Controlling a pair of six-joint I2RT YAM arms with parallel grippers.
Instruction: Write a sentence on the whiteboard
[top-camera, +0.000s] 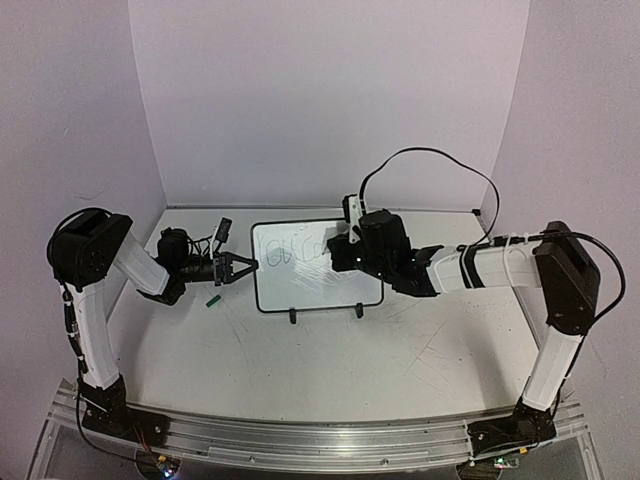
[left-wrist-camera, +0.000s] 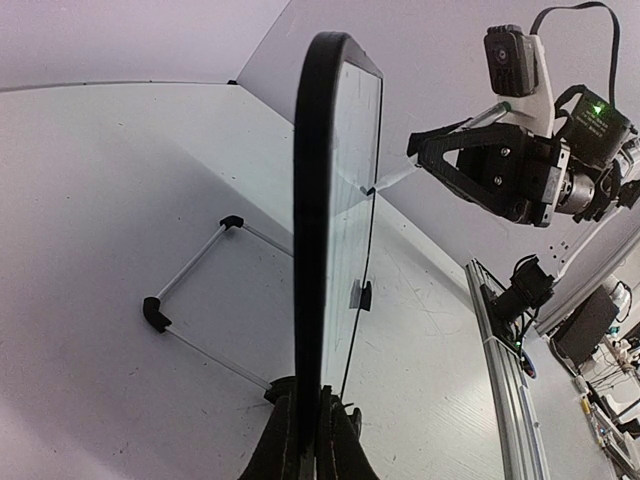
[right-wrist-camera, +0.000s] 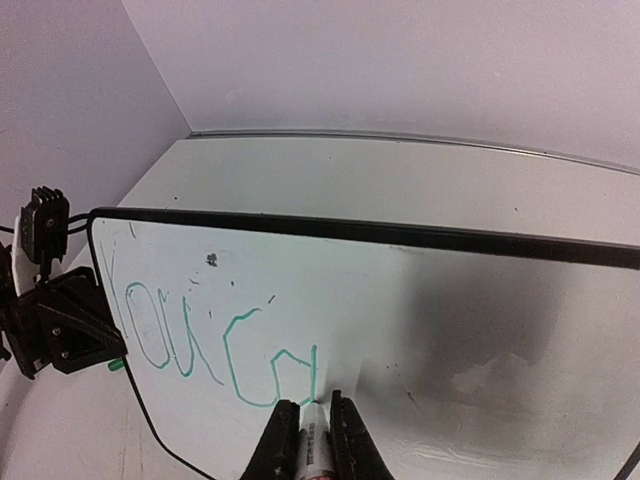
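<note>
The whiteboard (top-camera: 320, 285) stands upright at the table's middle on two black feet. The sentence (top-camera: 292, 252) reads "You ca" at this moment, in thin teal strokes (right-wrist-camera: 200, 340) on the board (right-wrist-camera: 450, 300). My right gripper (right-wrist-camera: 313, 405) is shut on a white marker (right-wrist-camera: 316, 445) whose tip touches the board just under the "a". In the top view the right gripper (top-camera: 338, 256) is over the board's upper middle. My left gripper (left-wrist-camera: 306, 392) is shut on the board's black frame (left-wrist-camera: 312, 150) at its left edge, as the top view (top-camera: 240, 267) also shows.
A small green marker cap (top-camera: 212, 298) lies on the table below the left gripper. The board's wire stand (left-wrist-camera: 190, 275) juts out behind it. An aluminium rail (top-camera: 320, 435) runs along the near edge. Walls close the back and sides.
</note>
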